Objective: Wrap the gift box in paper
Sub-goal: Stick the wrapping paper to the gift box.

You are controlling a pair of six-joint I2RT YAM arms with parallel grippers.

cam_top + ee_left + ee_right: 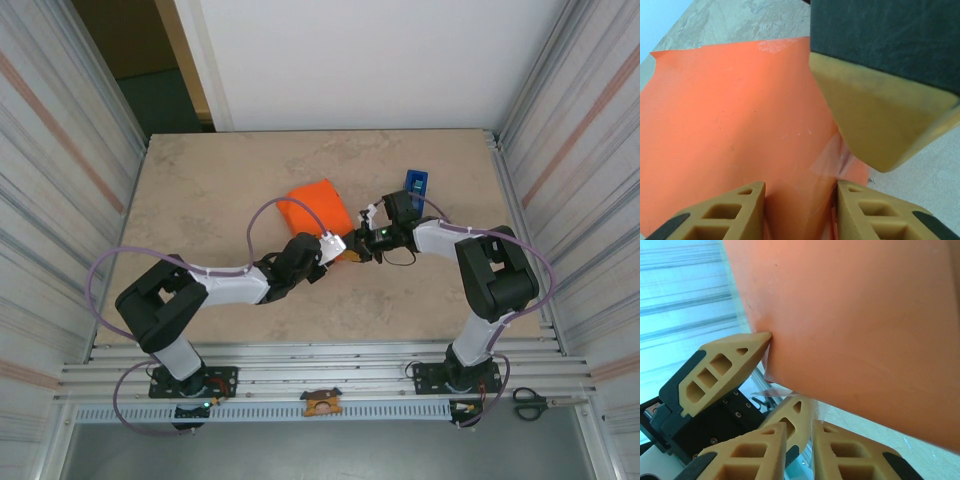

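The paper is folded into a raised orange parcel near the middle of the table. The gift box is hidden, presumably inside it. Both grippers meet at the parcel's near-right edge, so the parcel lies to the far left of each.

The left gripper reaches in from the near left. Its fingers are apart, with the tips against the paper beside a strip of clear tape; it looks to be clamping the parcel's end between them.

The right gripper comes in from the right, one finger close over that same corner. Its fingers are drawn near together with a narrow slit between them, and I cannot tell whether they pinch any tape.

The next move probably depends on that taped corner, which both arms reach equally well. The blue tape dispenser stands just far-right of the right gripper. The table around the parcel is flat, pale and stone-patterned, with open room on the left and far sides.
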